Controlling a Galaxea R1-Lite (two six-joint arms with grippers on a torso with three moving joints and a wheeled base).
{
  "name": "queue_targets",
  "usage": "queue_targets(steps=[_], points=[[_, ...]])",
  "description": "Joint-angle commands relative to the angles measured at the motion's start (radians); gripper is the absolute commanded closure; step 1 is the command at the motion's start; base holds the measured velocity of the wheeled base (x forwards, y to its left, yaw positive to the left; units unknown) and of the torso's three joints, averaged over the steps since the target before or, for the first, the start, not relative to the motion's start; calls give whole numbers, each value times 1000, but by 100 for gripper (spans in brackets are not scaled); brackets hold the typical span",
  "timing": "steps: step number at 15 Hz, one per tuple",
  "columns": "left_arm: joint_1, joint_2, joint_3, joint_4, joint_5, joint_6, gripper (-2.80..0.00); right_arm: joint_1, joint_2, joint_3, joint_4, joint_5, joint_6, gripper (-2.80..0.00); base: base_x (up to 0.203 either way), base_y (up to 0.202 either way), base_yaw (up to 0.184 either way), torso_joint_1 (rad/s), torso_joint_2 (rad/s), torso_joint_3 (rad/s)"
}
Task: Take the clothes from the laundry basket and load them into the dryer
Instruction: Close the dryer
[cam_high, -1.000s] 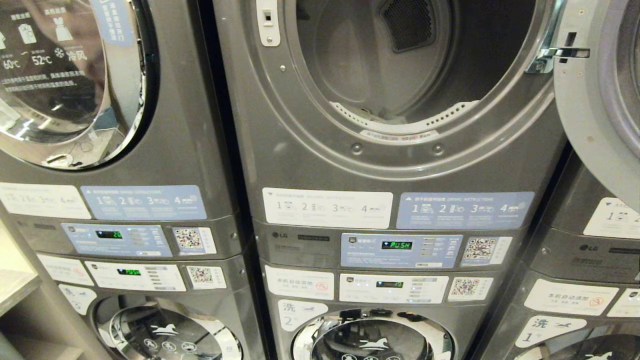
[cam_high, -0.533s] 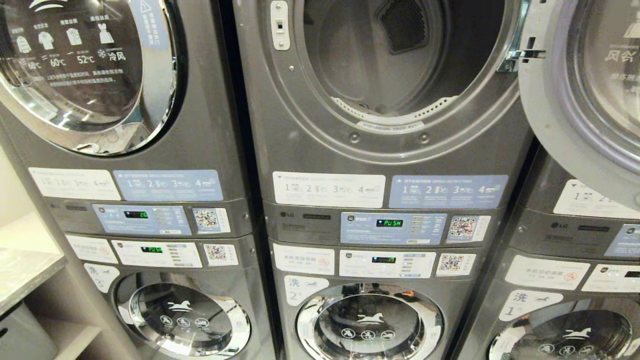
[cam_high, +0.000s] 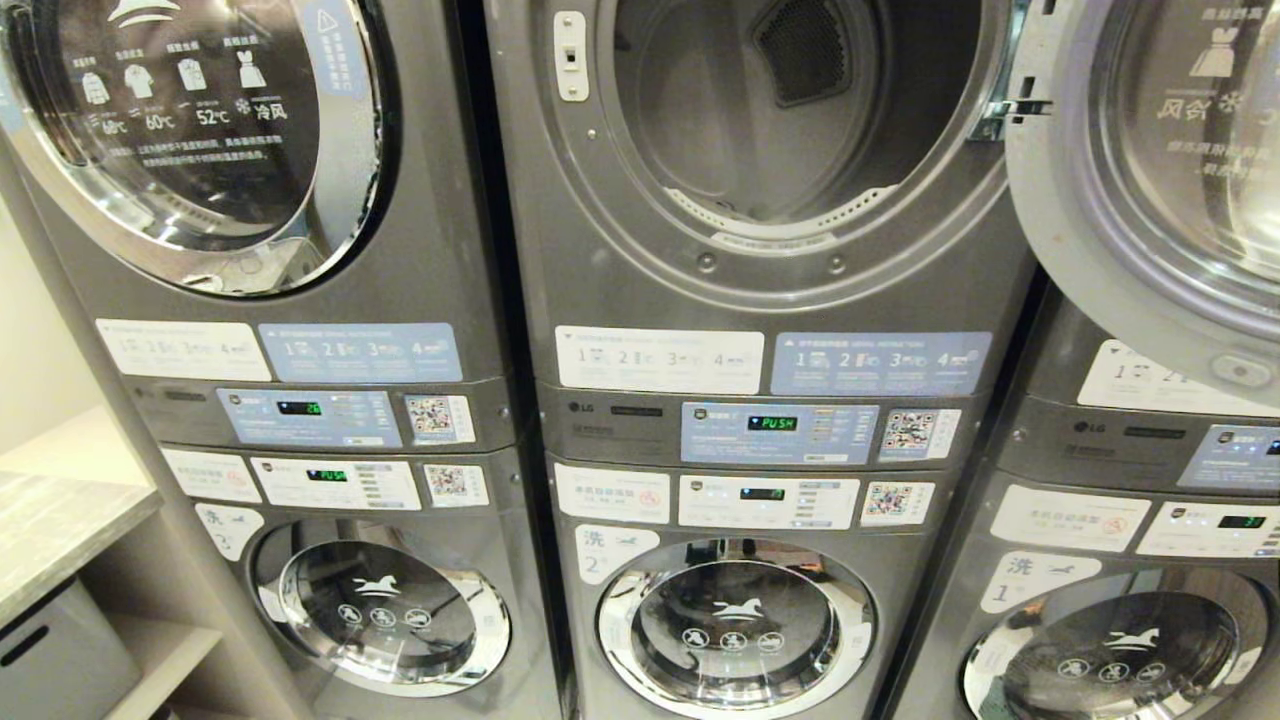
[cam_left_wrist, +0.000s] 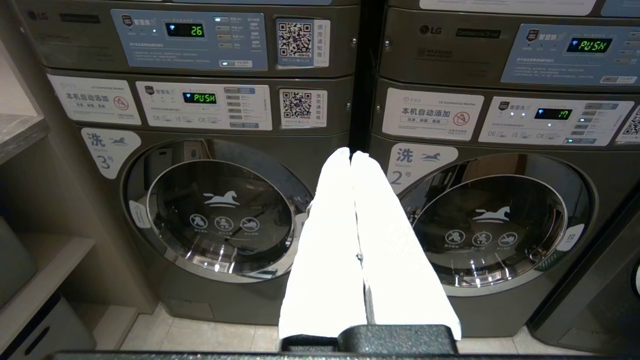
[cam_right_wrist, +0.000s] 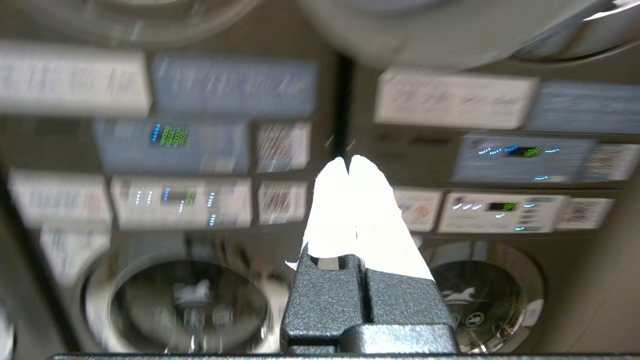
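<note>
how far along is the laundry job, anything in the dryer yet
Done: the dark grey LG dryer with the green PUSH display has its round glass door swung open. Its drum looks empty. In hand: nothing; the left gripper and right gripper are both shut on nothing, facing the machines. Left: no clothes are in view, only grey bins on the shelves, so fetching and loading all remain.

Coin laundry, self-service. Three stacked LG commercial units side by side: dryer (cam_high: 760, 150) at 12 o'clock, door swung open toward 2; horse-logo washers (cam_high: 735, 625) below at 6. Numbered machines, QR payment stickers (cam_high: 908, 432), step-by-step instruction labels (cam_high: 658, 359), green PUSH display (cam_high: 772, 423). Folding counter (cam_high: 55, 520) at 8.
</note>
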Motion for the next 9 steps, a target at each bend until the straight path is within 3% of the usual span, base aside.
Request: queue_targets(steps=[1, 5, 9], points=[[0, 0, 0, -1, 0, 0, 0, -1, 160, -175, 26, -88, 43, 0, 0, 0, 0, 0, 0, 0], [0, 0, 0, -1, 0, 0, 0, -4, 564, -680, 81, -449, 185, 0, 0, 0, 0, 0, 0, 0], [0, 0, 0, -1, 0, 0, 0, 15, 757, -954, 97, -647, 209, 0, 0, 0, 0, 0, 0, 0]])
